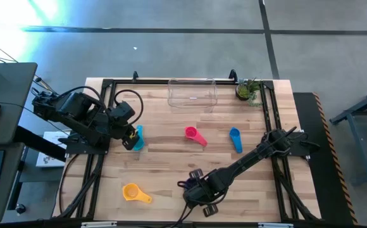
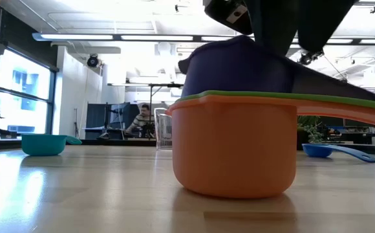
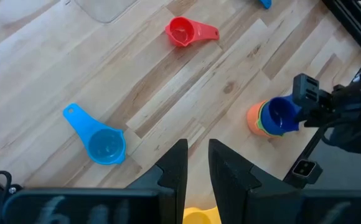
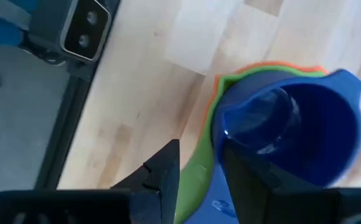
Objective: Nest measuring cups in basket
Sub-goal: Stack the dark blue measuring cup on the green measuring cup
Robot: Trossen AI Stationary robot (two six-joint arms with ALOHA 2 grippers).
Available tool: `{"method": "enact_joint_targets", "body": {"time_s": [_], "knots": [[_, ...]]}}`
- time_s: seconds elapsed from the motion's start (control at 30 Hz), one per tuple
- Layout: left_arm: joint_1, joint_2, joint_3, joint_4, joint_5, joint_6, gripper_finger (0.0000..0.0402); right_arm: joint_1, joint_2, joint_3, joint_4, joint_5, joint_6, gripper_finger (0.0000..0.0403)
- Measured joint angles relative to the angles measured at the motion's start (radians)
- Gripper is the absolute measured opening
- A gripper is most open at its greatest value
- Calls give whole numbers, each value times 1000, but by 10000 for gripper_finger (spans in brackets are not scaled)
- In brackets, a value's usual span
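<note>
Right tool (image 4: 196,177) low over nested cup stack (image 4: 280,124), fingers parted around handle. Left tool (image 3: 197,171) empty, narrowly open.

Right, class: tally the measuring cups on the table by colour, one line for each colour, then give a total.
Teal cup: 1
Pink-red cup: 1
Blue cup: 1
Yellow cup: 1
Orange cup: 1
Green cup: 1
Purple cup: 1
Total: 7 cups. The orange, green and purple ones sit nested in one stack.
</note>
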Motion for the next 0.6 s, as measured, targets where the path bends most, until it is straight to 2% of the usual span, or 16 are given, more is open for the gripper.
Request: {"method": "enact_joint_targets", "body": {"time_s": [0.4, 0.6], "knots": [[0, 0, 0, 0, 0, 3, 56, -14, 0, 0, 69, -15, 32, 115], [0, 0, 0, 0, 0, 3, 56, -39, 0, 1, 82, -17, 100, 115]]}}
